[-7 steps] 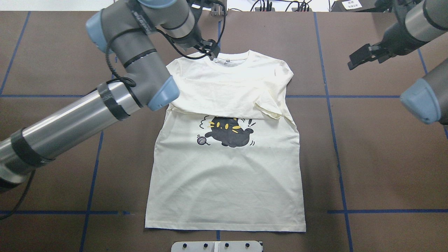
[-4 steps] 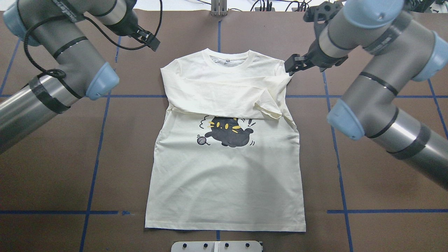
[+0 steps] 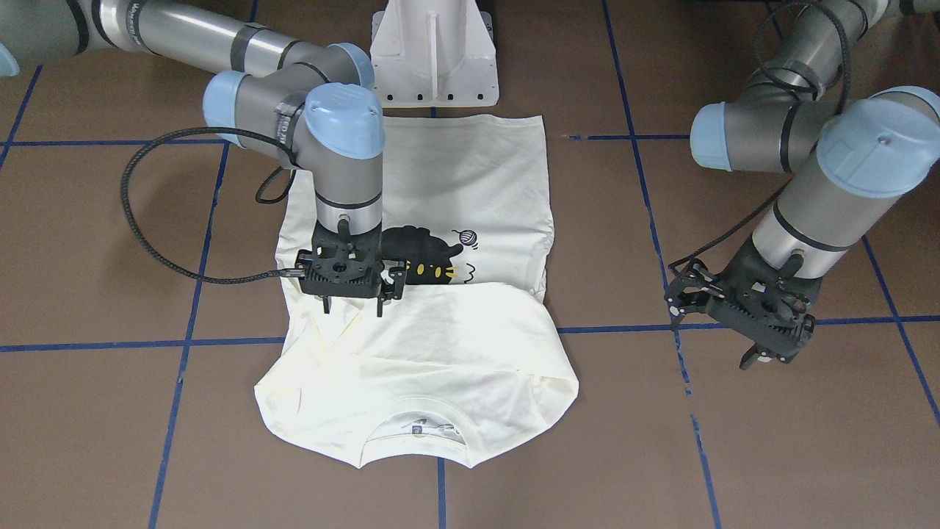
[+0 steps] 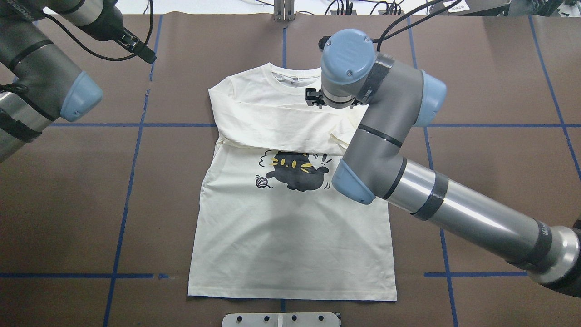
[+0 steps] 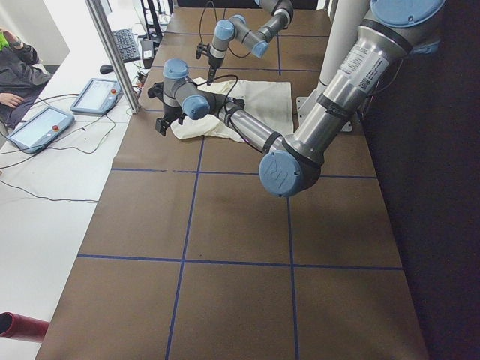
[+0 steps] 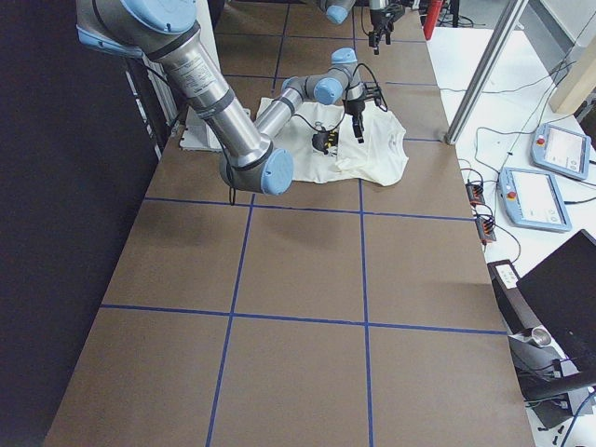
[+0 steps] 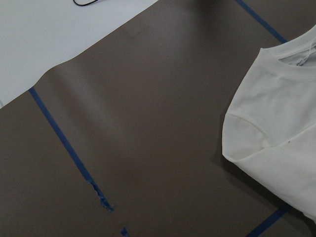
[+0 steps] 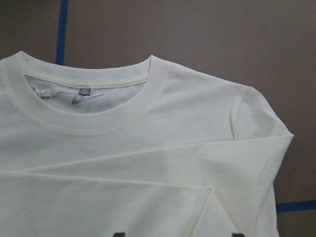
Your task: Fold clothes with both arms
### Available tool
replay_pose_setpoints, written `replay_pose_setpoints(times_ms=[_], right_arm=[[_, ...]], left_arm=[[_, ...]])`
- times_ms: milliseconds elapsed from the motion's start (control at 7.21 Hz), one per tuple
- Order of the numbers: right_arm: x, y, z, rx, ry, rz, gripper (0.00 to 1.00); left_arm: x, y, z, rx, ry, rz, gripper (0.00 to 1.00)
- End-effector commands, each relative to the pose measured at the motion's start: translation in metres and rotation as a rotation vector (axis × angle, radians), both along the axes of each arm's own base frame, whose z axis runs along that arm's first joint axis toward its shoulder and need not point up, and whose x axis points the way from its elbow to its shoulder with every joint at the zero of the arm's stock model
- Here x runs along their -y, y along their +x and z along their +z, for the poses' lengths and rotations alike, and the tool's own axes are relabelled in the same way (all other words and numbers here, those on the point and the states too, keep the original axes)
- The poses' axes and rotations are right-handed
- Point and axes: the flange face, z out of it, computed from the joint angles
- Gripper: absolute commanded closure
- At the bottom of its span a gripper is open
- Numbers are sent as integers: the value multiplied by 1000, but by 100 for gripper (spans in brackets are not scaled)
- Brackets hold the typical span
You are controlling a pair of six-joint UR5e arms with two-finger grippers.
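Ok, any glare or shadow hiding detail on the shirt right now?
Overhead exterior: a soft shadow crosses the shirt below the cat print, creases readable. Exterior front-facing: the folded sleeves look washed out. Right wrist-mounted: sharp, evenly lit collar.

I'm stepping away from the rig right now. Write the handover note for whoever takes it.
Right claw: open and empty, pointing down over the folded sleeves of the cream long-sleeved T-shirt with a black cat print, on the robot's right side of the chest. Contact with the cloth cannot be told.
Left claw: off the shirt, above the bare brown table past the shoulder on the robot's left. It is open.
Shirt: flat, print up, collar away from the robot, hem nearest it.
Done: both sleeves folded across the chest, above the print.
Left: the body folds; the shirt lies at full length.
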Motion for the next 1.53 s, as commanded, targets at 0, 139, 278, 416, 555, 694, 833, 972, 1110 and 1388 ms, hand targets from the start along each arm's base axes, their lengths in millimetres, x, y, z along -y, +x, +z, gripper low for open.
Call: replay_pose_setpoints(times_ms=[0, 139, 278, 416, 555, 694, 833, 972, 1110, 1388], right_arm=[[-16, -36, 12, -66, 30, 39, 31], [-15, -45, 25, -107, 43, 49, 34], [-18, -54, 36, -149, 63, 40, 35], [-20, -59, 41, -182, 92, 25, 37], [-23, -60, 46, -201, 105, 6, 43], [-23, -59, 49, -215, 111, -3, 55], [-23, -58, 56, -228, 112, -12, 83], [-23, -57, 57, -231, 113, -10, 100], [-20, -53, 56, -241, 131, -13, 100], [-3, -11, 63, -280, 197, -79, 100]], left_arm=[[-1, -1, 2, -7, -10, 3, 0], [-1, -2, 5, -6, -14, 2, 0], [-2, -1, 7, -4, -17, 4, 0], [-2, -1, 7, -4, -17, 4, 0], [-2, -1, 7, -5, -18, 4, 0], [-2, -1, 7, -7, -26, -4, 0], [-3, 1, 4, -28, -40, -23, 0], [-3, 1, 3, -38, -43, -32, 0], [-4, 1, 3, -39, -43, -35, 0], [-7, 1, -4, -56, -58, -52, 0]])
